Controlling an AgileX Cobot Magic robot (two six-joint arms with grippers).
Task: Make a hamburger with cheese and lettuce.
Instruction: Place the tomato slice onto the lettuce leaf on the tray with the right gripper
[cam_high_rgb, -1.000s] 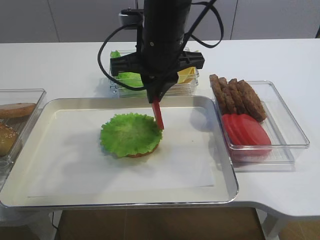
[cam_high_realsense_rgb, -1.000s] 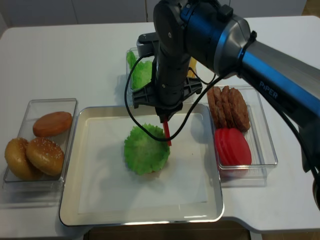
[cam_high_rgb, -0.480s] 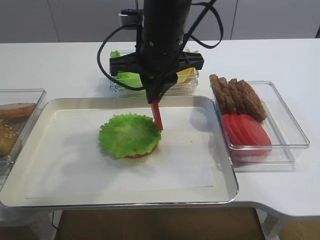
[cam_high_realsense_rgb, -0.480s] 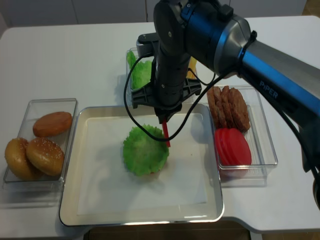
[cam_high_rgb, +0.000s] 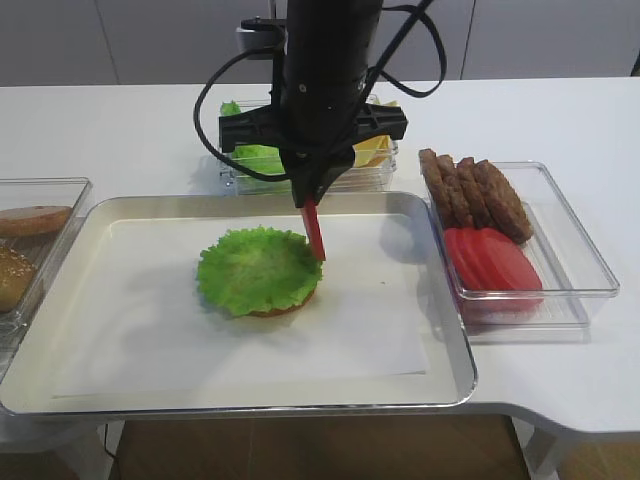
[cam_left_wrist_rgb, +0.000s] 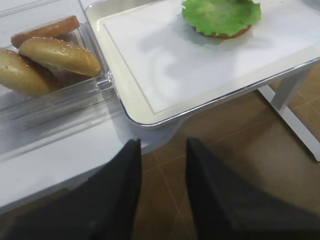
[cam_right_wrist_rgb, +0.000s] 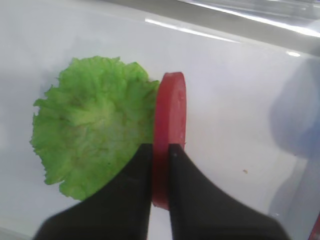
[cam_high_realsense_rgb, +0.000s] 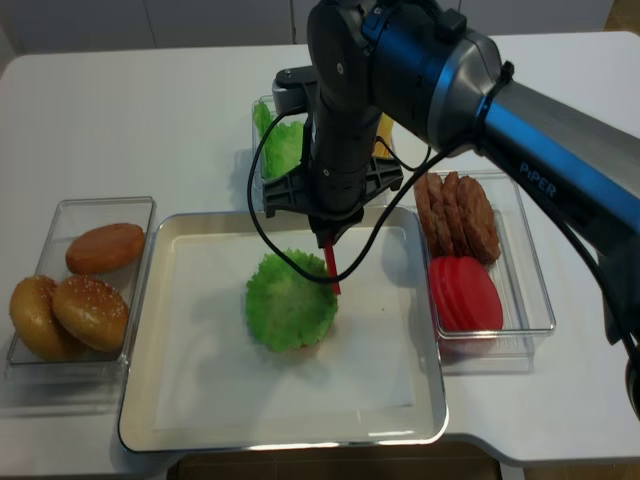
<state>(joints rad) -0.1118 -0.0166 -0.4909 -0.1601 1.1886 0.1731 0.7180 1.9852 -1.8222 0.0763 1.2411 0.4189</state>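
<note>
The hamburger (cam_high_rgb: 258, 275) is a tan bun base under a round ruffled lettuce (cam_high_realsense_rgb: 288, 300) leaf, and it lies mid-tray. My right gripper (cam_right_wrist_rgb: 160, 150) is shut on a red tomato slice (cam_right_wrist_rgb: 170, 110). The slice hangs edge-on just over the leaf's right rim (cam_high_rgb: 316, 232). The cheese (cam_high_rgb: 372, 150) shows as yellow slices in the back container, mostly hidden by the arm. My left gripper (cam_left_wrist_rgb: 162, 145) hangs a little above table height near the tray's front left. Its fingers are a little apart with nothing between them.
The metal tray (cam_high_rgb: 455, 370) has white paper lining. Buns (cam_high_realsense_rgb: 80, 290) sit in a clear box on the left. Patties (cam_high_rgb: 475, 190) and tomato slices (cam_high_rgb: 495, 262) fill a clear box on the right. Bunched green leaves (cam_high_rgb: 255, 158) lie in the back container.
The lettuce leaf has shifted slightly left. The right gripper with the tomato slice has barely moved.
</note>
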